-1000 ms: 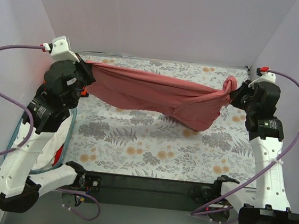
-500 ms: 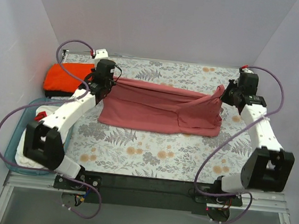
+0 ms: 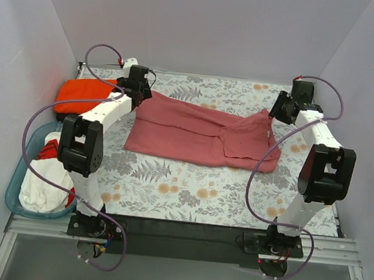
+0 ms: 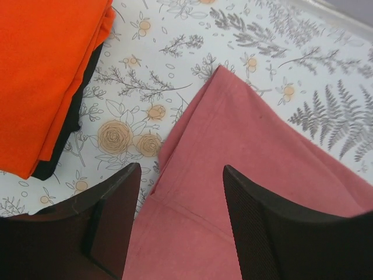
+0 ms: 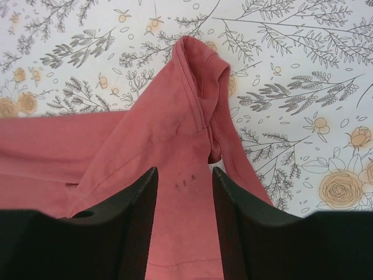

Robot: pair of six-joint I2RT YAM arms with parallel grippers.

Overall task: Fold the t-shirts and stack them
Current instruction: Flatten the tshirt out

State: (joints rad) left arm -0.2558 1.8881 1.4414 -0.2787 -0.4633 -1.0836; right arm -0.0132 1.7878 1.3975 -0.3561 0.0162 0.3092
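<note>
While the floral bench (image 3: 189, 187) carries everything, the big rose-red shirt (image 3: 188, 130) lies roughly flat across its far half, long axis left to right, with some wrinkles and a bunched collar end on the right. The folded orange shirt (image 3: 78, 95) sits at the far left corner on top of a black shirt (image 4: 73, 116), apart from the rose one. The left claw (image 4: 180, 175) hovers with jaws spread and empty over the shirt's far-left corner, cloth directly below and ahead of it. The right claw (image 5: 183, 175) is likewise spread, gripping nothing, over the collar end. Each arm is nearest its own end, so the next fold likely needs both ends pinched and drawn across the long axis.
</note>
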